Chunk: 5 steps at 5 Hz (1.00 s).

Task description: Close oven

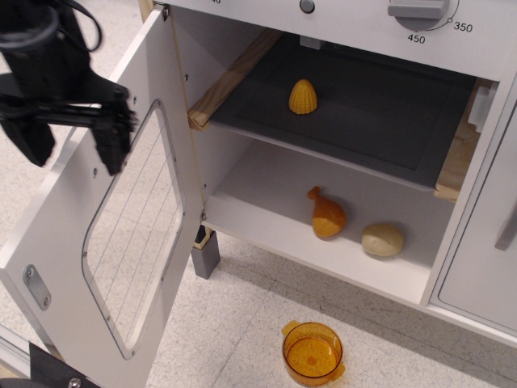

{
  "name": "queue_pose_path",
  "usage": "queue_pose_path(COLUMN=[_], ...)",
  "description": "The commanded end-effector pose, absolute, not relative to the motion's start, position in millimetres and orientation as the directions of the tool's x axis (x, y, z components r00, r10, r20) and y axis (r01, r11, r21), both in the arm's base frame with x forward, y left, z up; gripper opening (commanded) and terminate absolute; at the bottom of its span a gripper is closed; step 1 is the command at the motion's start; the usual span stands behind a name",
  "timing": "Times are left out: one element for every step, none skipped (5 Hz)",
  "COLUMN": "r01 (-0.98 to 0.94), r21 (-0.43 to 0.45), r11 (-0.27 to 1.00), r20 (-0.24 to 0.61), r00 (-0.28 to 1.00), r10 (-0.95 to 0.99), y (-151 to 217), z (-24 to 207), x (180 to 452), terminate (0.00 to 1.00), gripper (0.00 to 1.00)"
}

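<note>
The oven stood wide open, its white door swung out toward eight o'clock, the wire-lined window facing the room. The black gripper hung at about ten o'clock of the scene, in front of the door's upper outer edge; its two fingers were spread well apart and pointing down, with nothing between them. Whether either finger touched the door panel, I could not tell.

Inside, on the dark shelf, a yellow corn piece sat upright. On the white floor of the oven below lay an orange chicken drumstick and, just beside it at three o'clock, a pale potato. Down on the speckled floor, at six o'clock of the oven, stood a small orange pot. The grey temperature knob showed at one o'clock, cut by the picture's edge.
</note>
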<state>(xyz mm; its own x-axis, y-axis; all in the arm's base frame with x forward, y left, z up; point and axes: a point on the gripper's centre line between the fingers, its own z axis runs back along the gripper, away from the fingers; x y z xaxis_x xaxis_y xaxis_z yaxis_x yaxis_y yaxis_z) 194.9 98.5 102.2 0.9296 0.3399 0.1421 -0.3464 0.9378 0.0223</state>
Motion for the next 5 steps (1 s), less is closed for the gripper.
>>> queue_pose_path(r01=[-0.366,-0.384,-0.414,-0.446,-0.485], r21=[0.005,-0.002,-0.03,-0.065,-0.076], r11=[0.931,0.924,0.91,0.892,0.871], r20=[0.187,0.19,0.181,0.217,0.22], r00=[0.915,0.907,0.893,0.867,0.844], r10=[0.359,0.377,0.412,0.449,0.489], y=[70.9,50.3,25.6,1.7,-19.0], z=[92.3,86.8,86.4,93.1,102.7], x=[216.8,229.5,248.4,273.0,294.5], terminate=[0.0,0.0,0.0,0.0,0.0], gripper=[1.0,1.0,1.0,1.0,1.0])
